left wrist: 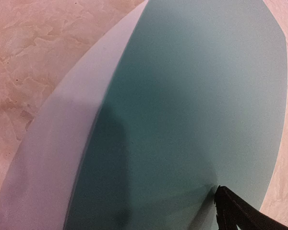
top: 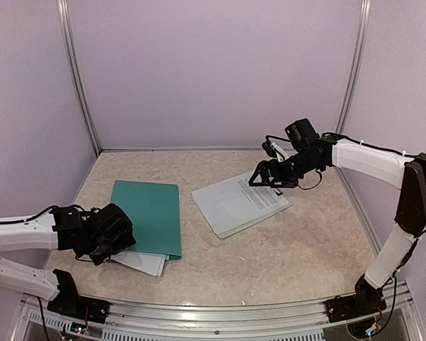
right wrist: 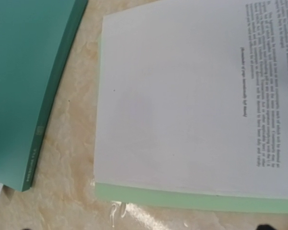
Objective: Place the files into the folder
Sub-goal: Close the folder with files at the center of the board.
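Files (top: 243,199) on clipboard (right wrist: 182,200), folder (top: 150,213) shut alongside

Logged dark teal folder flat at left-centre of marbled table (top: 298,249), leaves closed. Found files stacked on pale mint clipboard at centre-right, printed side up, skewed to the table edge. Strip of bare table between the two, no contact. Spotted more white sheets (top: 145,263) poking from under the folder's near corner. Noted left gripper (top: 112,233) low at the folder's near left edge; cannot tell jaw spread from any view. Noted right gripper (top: 268,176) over the files' far edge; jaws wide open.

Left wrist view only: teal cover filling the frame, pale band along its left side, one dark fingertip (left wrist: 233,211) at the cover. Right wrist view only: small print on the folder spine, mint rim showing below the top sheet, blocks of black text at the sheet's far side.
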